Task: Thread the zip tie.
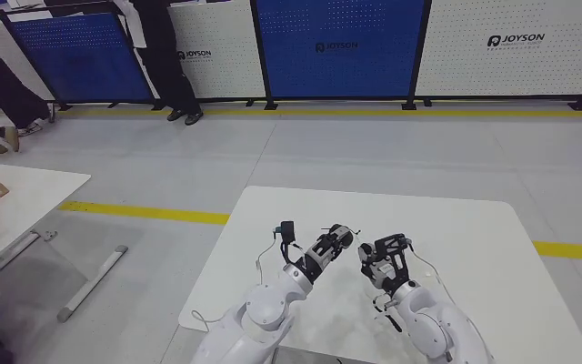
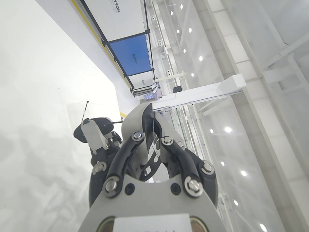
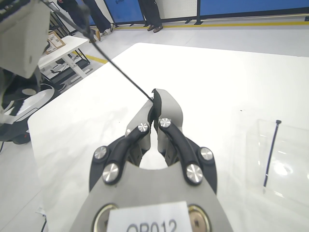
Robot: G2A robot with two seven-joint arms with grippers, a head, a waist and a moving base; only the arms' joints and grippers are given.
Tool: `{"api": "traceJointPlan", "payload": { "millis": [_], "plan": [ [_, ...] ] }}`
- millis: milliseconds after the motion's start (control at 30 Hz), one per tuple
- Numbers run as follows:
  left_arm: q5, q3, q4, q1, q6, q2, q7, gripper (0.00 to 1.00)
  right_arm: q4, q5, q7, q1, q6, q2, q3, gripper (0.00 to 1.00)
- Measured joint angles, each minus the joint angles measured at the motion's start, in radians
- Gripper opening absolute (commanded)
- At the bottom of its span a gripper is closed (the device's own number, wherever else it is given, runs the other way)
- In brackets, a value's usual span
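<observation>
A black zip tie (image 3: 115, 65) stretches taut between my two grippers above the white table (image 1: 455, 227). My right gripper (image 3: 153, 102) is shut on one end of it. The strap runs up to my left gripper (image 3: 21, 25), which grips the other end. In the left wrist view, my left gripper (image 2: 152, 119) is shut on the thin strap (image 2: 153, 126), and the right gripper (image 2: 93, 129) sits close beside it with a short tail sticking out. From above, the left gripper (image 1: 341, 238) and right gripper (image 1: 368, 250) face each other over the middle of the table.
A spare black zip tie (image 3: 272, 150) lies in a clear tray (image 3: 289, 165) on the table beside my right gripper. A second white table (image 1: 27, 196) stands off to the left. A person (image 1: 168, 55) stands by the blue and white panels at the back.
</observation>
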Motion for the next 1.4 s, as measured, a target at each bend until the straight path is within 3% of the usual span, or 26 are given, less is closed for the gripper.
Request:
{"api": "traceJointPlan", "payload": {
  "millis": [400,433,467,500,767,1000,1133,1400],
  "plan": [
    [0.002,-0.003,-0.005,0.006,-0.008,0.000,0.004,0.00,0.014,0.001,-0.007,0.009,-0.002,0.001,-0.009,0.00],
    [0.003,-0.003,-0.004,0.005,-0.007,0.000,0.004,0.00,0.015,0.003,-0.006,0.010,-0.002,0.001,-0.009,0.21],
    [0.005,-0.002,-0.002,0.004,-0.005,0.000,0.005,0.00,0.015,0.006,-0.005,0.010,-0.002,0.001,-0.009,0.93],
    [0.007,-0.001,0.002,0.002,-0.001,0.000,0.007,0.00,0.014,0.013,-0.004,0.010,-0.002,0.001,-0.009,1.00],
    [0.005,-0.005,0.027,-0.012,0.017,-0.004,0.043,0.00,-0.048,0.101,-0.071,-0.041,-0.036,0.010,0.053,1.00],
    [-0.004,-0.017,0.055,-0.002,0.032,-0.004,0.058,0.00,-0.142,0.282,-0.207,-0.181,-0.127,0.036,0.232,1.00],
    [0.027,-0.012,0.084,0.003,0.051,-0.004,0.081,0.00,-0.151,0.396,-0.233,-0.230,-0.127,0.046,0.309,1.00],
    [0.034,-0.008,0.088,0.003,0.055,-0.004,0.085,0.00,-0.149,0.401,-0.233,-0.230,-0.127,0.046,0.312,1.00]
  ]
}}
